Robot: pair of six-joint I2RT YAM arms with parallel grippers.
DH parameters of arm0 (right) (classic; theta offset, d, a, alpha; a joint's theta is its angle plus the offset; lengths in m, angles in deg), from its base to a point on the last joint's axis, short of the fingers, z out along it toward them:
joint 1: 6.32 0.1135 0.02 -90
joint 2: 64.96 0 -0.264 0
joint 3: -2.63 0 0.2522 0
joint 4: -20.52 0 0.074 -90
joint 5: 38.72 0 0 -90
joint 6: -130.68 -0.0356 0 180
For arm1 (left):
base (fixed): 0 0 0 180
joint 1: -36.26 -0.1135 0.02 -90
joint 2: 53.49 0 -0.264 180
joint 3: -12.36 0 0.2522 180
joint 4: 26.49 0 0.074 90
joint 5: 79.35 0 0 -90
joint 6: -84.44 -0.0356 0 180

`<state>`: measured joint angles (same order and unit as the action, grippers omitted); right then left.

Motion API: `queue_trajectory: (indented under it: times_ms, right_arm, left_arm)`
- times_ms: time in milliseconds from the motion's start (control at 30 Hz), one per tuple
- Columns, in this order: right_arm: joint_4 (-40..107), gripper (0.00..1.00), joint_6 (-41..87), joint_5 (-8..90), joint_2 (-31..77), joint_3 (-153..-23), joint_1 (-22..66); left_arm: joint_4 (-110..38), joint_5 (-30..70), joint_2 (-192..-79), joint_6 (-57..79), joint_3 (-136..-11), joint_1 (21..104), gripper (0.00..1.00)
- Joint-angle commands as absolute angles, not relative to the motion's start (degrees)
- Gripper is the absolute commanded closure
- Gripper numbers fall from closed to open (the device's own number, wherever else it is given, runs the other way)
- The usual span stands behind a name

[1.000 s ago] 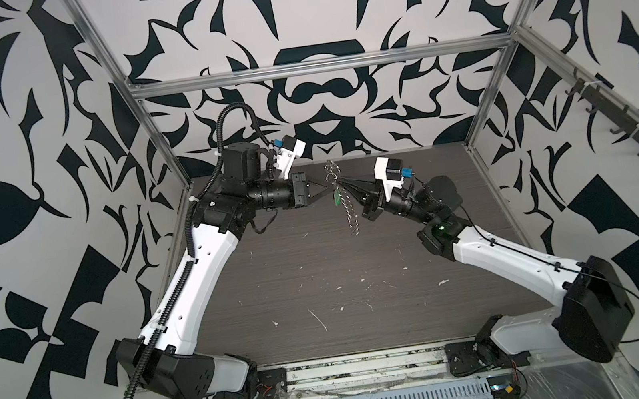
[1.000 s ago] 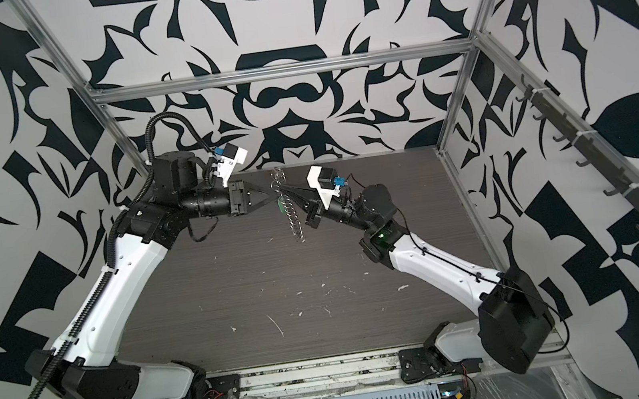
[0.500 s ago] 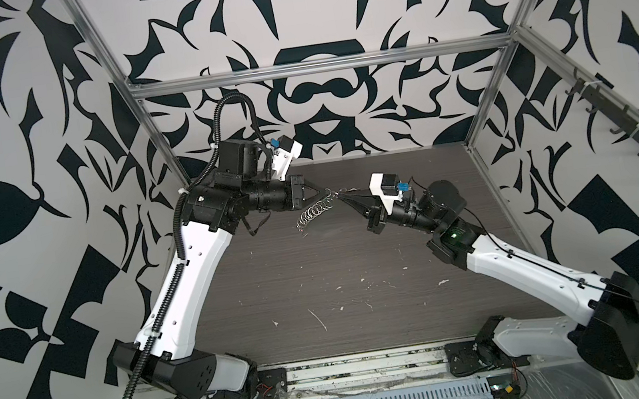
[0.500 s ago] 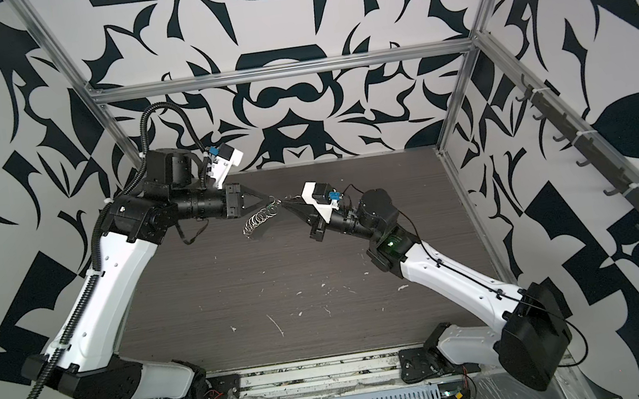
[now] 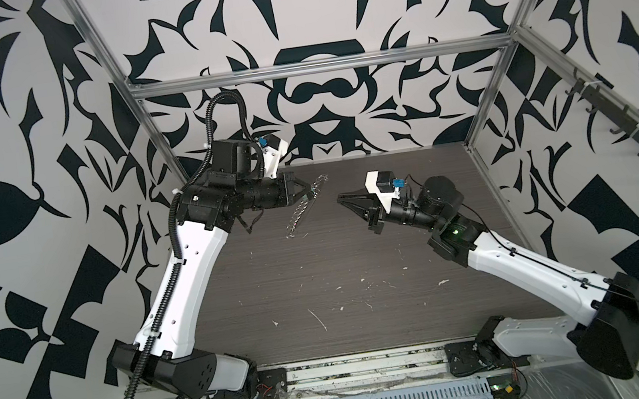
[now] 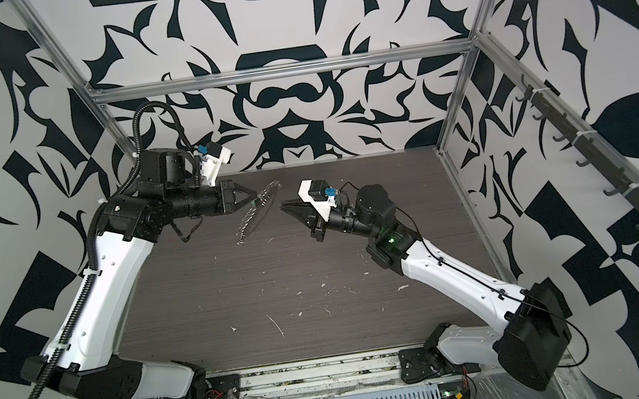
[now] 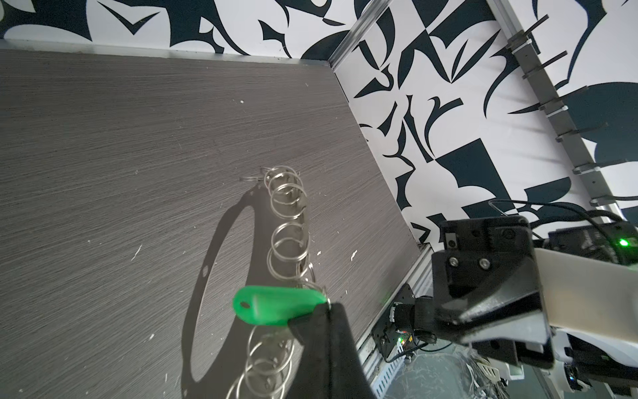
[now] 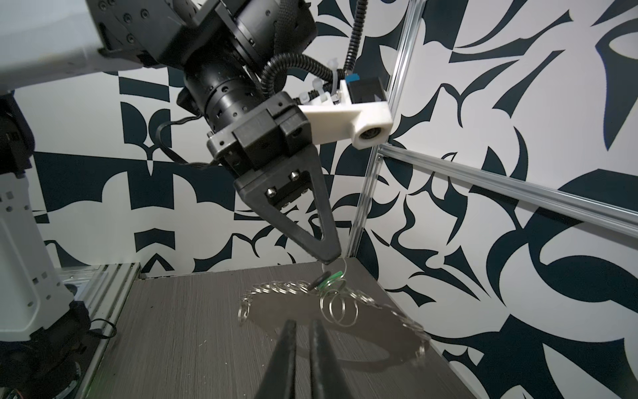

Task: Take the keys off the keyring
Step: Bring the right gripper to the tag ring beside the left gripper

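- Fingers (image 8: 279, 221) of the left gripper (image 8: 329, 259): pressed together, tips pinching a thin wire ring of the keyring (image 5: 301, 211). Whether they also nip the tag's end, cannot tell.
- Judged reason for the hold: the load is kept up off the table (image 5: 360, 266) so the loop hangs free and its rings spread in a row where the other arm can reach them.
- The keys (image 8: 328, 278), a green tag (image 7: 276, 305) and a dark key (image 8: 318, 280), hang just under the left fingertips. They are not yet off the keyring.
- The keyring trails away from those tips towards the table. Whether its far end touches the table, cannot tell.
- Fingers (image 8: 286, 349) of the right gripper (image 5: 339, 196): slightly apart, nothing between them. They point towards the left tips and stand apart from the rings, judged ready to move in on the tag.
- Containers: none in view. The table carries only pale scraps (image 5: 319, 322).
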<state>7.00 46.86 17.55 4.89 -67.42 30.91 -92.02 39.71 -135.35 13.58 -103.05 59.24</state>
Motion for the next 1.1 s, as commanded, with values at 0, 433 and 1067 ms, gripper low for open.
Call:
queue_trajectory:
  times_ms: [0,433,1067]
  right_arm:
    - [8.3,0.83,47.4,16.2,4.9,-71.1,30.9]
    - [13.8,0.68,50.3,18.9,7.8,-75.5,31.6]
    - [17.4,0.48,60.2,35.8,13.0,-80.3,38.6]
  left_arm:
    - [-92.9,39.6,-134.2,12.3,-102.9,59.2,1.0]
    - [-93.6,41.1,-134.3,12.3,-103.0,59.3,1.0]
    - [-93.4,40.7,-133.6,13.0,-102.9,60.1,1.0]
